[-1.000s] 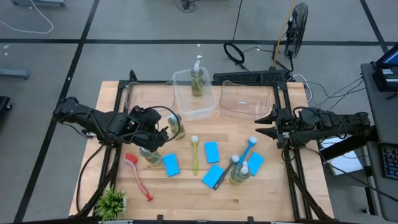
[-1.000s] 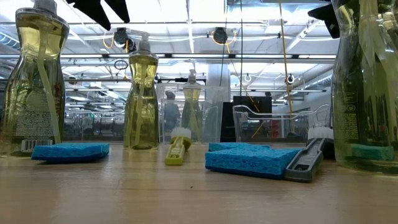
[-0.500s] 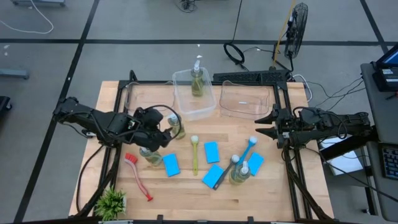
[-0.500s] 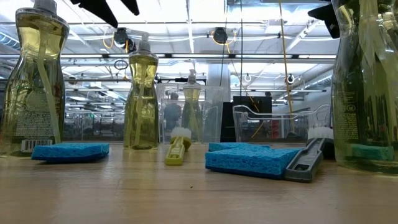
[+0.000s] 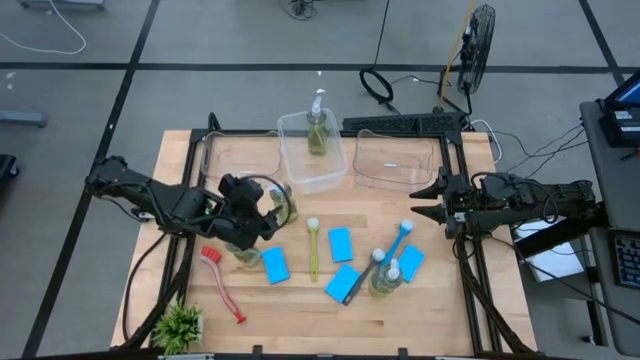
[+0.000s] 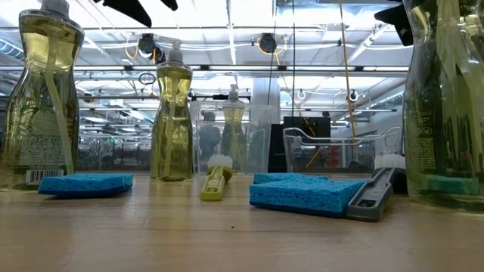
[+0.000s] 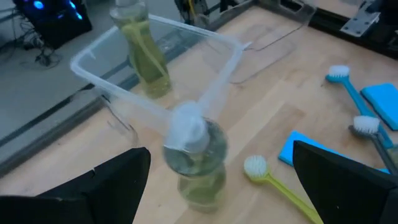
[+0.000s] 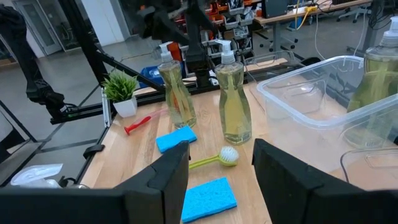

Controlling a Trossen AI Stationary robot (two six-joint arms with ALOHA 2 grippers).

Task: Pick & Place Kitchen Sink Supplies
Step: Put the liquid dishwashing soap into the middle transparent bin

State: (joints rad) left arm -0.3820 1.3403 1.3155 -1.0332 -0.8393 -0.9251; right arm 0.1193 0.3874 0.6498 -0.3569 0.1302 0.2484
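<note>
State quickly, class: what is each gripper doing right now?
Left gripper: open, empty, above a soap bottle.
Right gripper: open, empty, waiting at the table's right side.

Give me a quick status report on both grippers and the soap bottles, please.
Left gripper open, above a pump bottle beside the middle tub. Right gripper open, waiting at the right edge. One bottle in that tub. Nothing blocking.

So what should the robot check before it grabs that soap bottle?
1. Left gripper open: ok, fingers spread.
2. Pump bottle between the fingers: ok, centred in the left wrist view.
3. Bottle upright: ok.
4. Middle tub has room: ok, only one bottle inside.
5. Yellow-green brush clear of the bottle: ok, lying apart.
6. Right gripper out of the way: ok, waiting at the table's right edge.
</note>
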